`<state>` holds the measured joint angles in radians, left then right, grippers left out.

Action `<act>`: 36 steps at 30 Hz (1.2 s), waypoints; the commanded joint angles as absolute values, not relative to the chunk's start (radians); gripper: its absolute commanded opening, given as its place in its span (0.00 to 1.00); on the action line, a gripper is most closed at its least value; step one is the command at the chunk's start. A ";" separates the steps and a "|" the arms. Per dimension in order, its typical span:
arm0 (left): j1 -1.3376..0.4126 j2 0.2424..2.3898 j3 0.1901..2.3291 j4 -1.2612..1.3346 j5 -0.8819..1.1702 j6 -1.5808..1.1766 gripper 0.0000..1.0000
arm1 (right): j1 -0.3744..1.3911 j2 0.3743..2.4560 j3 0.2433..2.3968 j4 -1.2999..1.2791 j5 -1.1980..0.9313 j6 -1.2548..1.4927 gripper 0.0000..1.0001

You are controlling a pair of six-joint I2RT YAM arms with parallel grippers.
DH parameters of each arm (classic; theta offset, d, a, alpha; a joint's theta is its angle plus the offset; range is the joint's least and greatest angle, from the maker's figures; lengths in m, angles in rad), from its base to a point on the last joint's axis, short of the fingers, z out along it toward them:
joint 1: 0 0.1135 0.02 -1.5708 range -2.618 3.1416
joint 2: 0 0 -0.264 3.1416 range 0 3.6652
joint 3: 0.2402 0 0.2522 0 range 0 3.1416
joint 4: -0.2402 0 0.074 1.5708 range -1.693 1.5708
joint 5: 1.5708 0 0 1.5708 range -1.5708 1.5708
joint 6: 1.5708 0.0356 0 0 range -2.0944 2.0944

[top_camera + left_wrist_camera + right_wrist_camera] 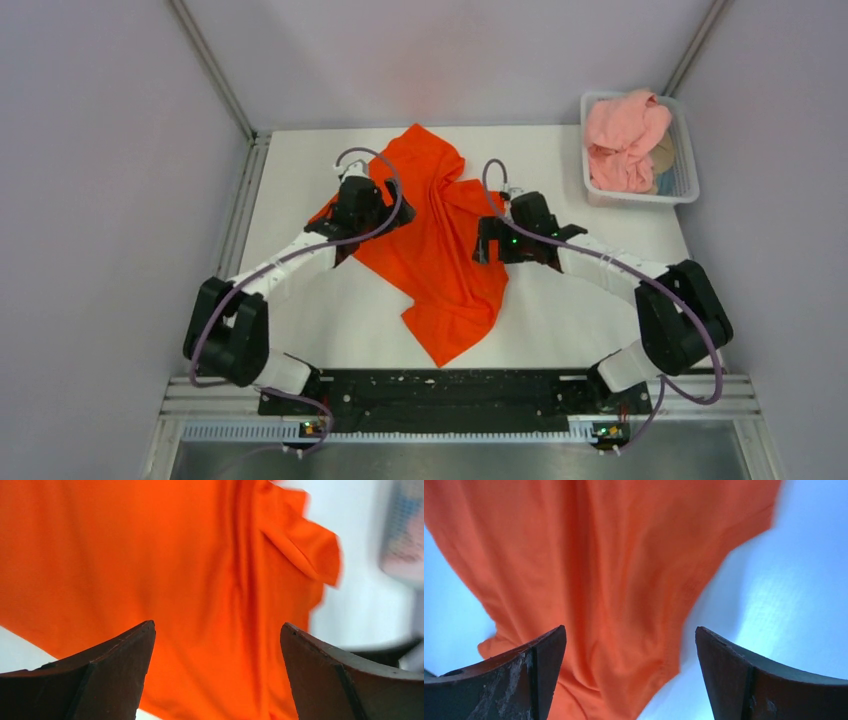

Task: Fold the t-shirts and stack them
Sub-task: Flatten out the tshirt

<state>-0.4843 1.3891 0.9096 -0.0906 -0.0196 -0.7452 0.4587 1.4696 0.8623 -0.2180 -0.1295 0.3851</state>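
The orange-red t-shirt [440, 250] is soft, matte knit cloth. It lies crumpled and unfolded on the smooth white desk [570, 320] at the centre of the top view, as an irregular diagonal band from upper centre down to a pointed corner at lower centre, with long creases along its length. The pale pink t-shirt [622, 140] is bunched in a heap inside the white mesh basket [687, 160] at the upper right, well apart from both arms. The left arm rises from the lower left with its elbow bent, and the left pincer [398, 212] is over the shirt's left part. The right arm comes in from the lower right, with the right pincer [488, 243] at the shirt's right edge. In the left wrist view the dark, wedge-shaped fingers [115, 670] stand wide apart and grip nothing, with orange cloth spread beyond them. In the right wrist view the scuffed fingers [524, 680] are likewise fully parted and empty. Creased cloth fills the space beyond the gap there, with bare desk at the right. Whether either pincer touches the cloth cannot be told.
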 commanded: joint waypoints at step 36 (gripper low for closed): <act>-0.650 0.841 0.284 -0.416 0.170 -1.043 0.99 | 0.210 1.483 0.810 -0.288 0.175 0.515 0.98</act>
